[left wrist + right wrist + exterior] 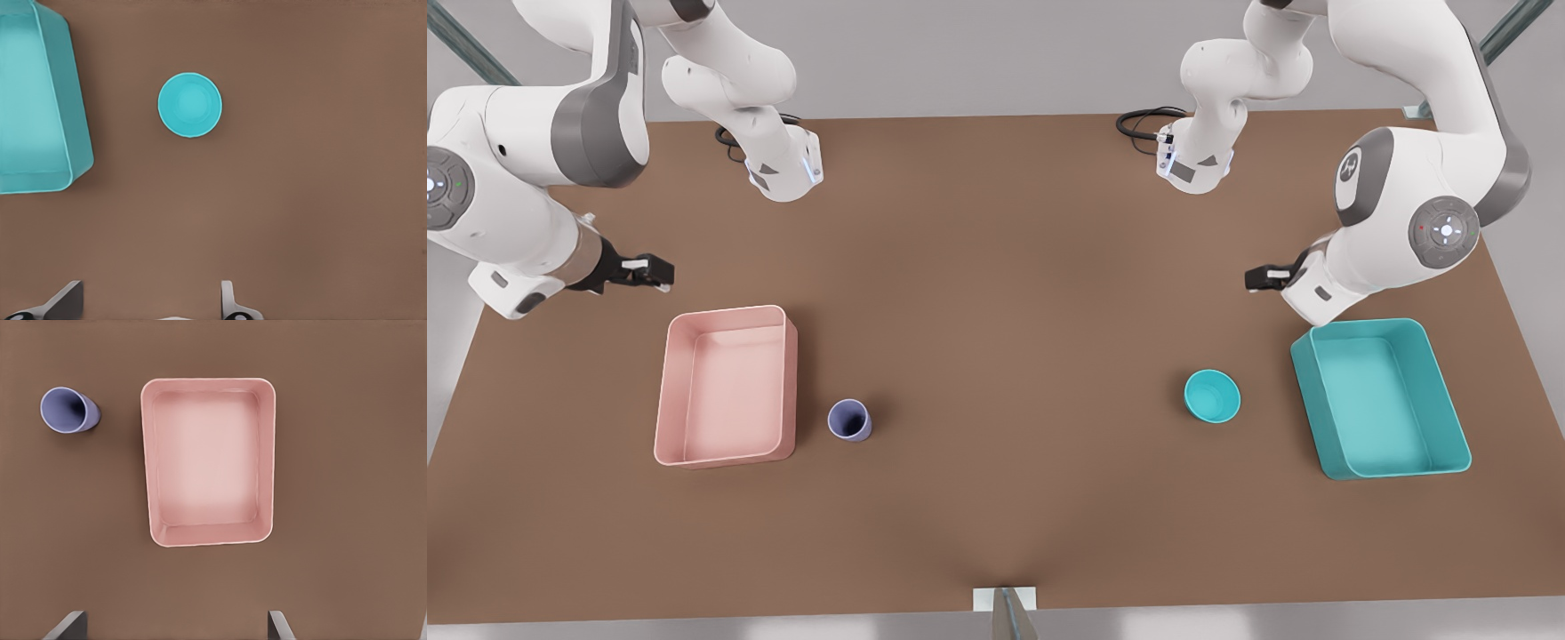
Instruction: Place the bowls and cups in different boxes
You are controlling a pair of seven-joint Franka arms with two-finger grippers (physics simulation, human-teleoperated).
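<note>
Front view, centre right: teal bowl [1212, 396] (light, glossy, likely slippery) best pinched at rim; left gripper [150, 303] and right gripper [177, 627] both spread, empty.

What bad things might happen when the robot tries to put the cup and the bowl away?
1. The lavender cup is tall, narrow and close beside the pink box. The open right claw might bump that wall or tip the cup.
2. The teal bowl is wide and shallow, so the open left claw might slip off its rim.
3. Bowl and teal box share one colour; both things could end up in one box by mistake.
</note>
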